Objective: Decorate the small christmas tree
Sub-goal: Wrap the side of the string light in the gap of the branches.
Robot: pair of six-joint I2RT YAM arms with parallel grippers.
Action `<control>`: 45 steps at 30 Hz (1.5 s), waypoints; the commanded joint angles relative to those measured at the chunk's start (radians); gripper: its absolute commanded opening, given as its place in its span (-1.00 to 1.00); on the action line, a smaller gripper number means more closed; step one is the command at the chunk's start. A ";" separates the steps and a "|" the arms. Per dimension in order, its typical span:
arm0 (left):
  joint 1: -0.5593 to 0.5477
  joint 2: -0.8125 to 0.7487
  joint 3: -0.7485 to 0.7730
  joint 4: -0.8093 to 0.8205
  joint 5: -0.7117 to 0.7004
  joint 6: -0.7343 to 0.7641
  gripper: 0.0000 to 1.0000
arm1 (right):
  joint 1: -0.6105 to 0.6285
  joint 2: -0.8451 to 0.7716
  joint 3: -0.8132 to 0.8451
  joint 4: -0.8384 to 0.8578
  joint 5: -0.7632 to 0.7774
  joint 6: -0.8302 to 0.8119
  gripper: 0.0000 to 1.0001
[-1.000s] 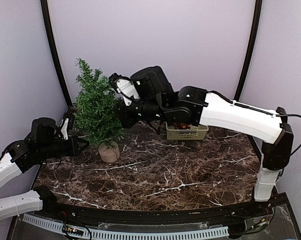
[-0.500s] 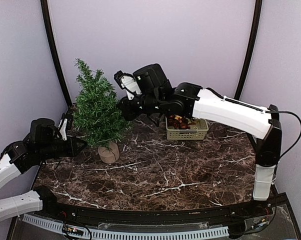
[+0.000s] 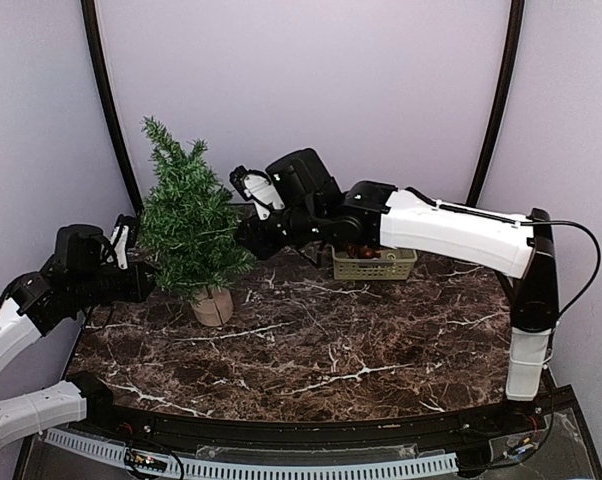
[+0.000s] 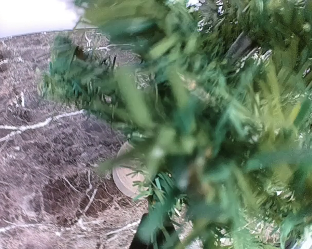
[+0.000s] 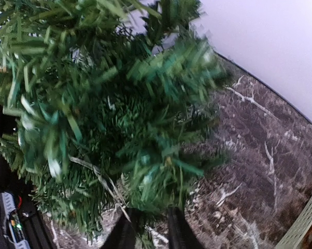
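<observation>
1. The small christmas tree (image 3: 189,225) stands upright at the back-left of the desk (image 3: 381,350), tan base down.
2. Left end effector (image 3: 141,283): closed and pushed into the lower left branches. Its view is blurred, so I cannot tell whether it pinches a twig.
3. Right end effector (image 3: 243,236): at the tree's right flank, jaws slightly parted among the needles, no ornament visible between them.
4. Step judged: arranging the right-side branches. The next move calls for backing out without dragging branches, then moving down to the tree's front right.

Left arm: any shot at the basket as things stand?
Probably not directly. The small christmas tree stands between the left gripper and the basket, and the right arm stretches across just over it. It would likely have to swing round the tree's near side.
</observation>
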 commanded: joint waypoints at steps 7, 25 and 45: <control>0.055 0.053 0.104 -0.027 0.016 0.065 -0.59 | -0.007 -0.383 -0.444 0.154 -0.111 0.081 0.70; 0.060 -0.171 0.060 -0.236 0.322 -0.207 0.57 | 0.038 -0.341 -0.851 0.535 -0.250 0.090 0.91; 0.012 -0.159 -0.130 0.105 0.446 -0.366 0.80 | 0.071 -0.223 -0.774 0.557 -0.180 0.126 -1.00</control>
